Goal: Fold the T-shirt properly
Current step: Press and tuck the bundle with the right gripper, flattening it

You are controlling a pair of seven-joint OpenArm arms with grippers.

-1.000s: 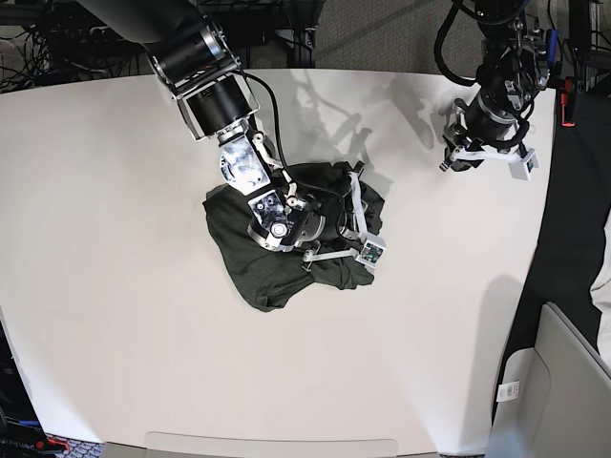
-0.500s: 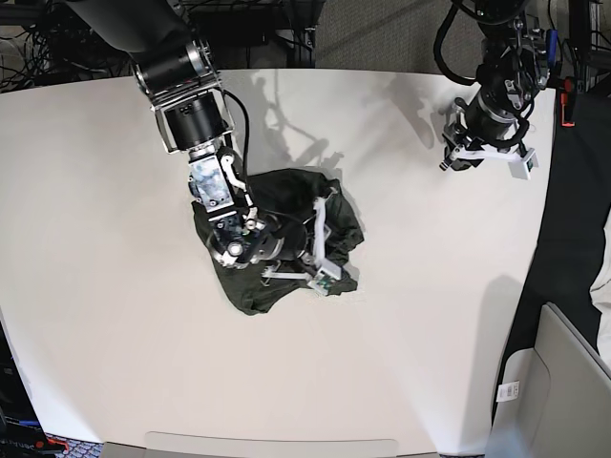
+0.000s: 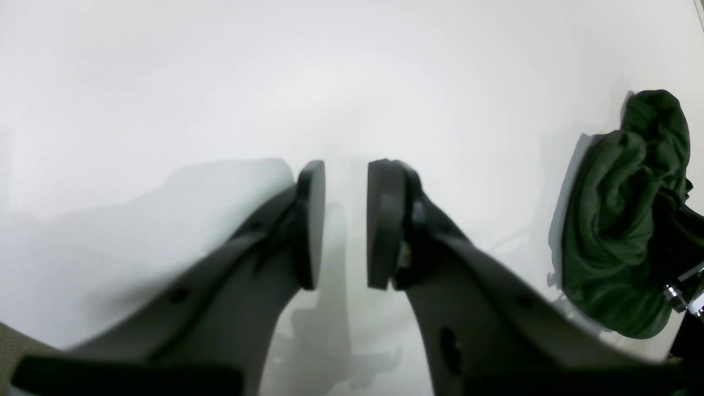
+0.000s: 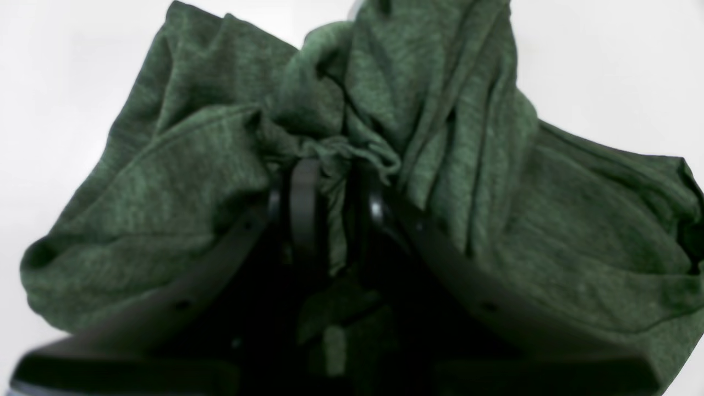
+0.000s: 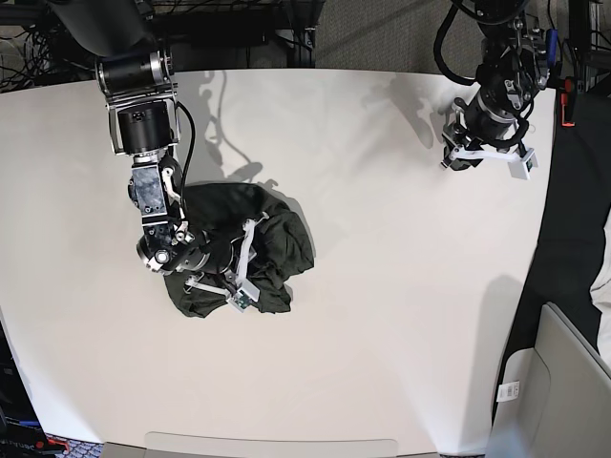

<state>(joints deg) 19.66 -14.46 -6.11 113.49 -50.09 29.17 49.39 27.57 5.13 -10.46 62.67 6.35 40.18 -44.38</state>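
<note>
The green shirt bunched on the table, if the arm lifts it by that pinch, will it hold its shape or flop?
Probably flop: the shirt drapes in soft folds around the right gripper, whose jaws pinch a thin gather. It looks light, since one small pinch bunches the whole heap. It likely won't slip easily; the knit looks matte.

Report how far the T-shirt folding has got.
Done: nothing neat yet; the T-shirt lies in a crumpled heap on the table. In hand: the right pincer is shut on a bunch of its fabric. The left pincer hangs empty, jaws parted, over bare table. Left: spreading it flat and every fold.
</note>
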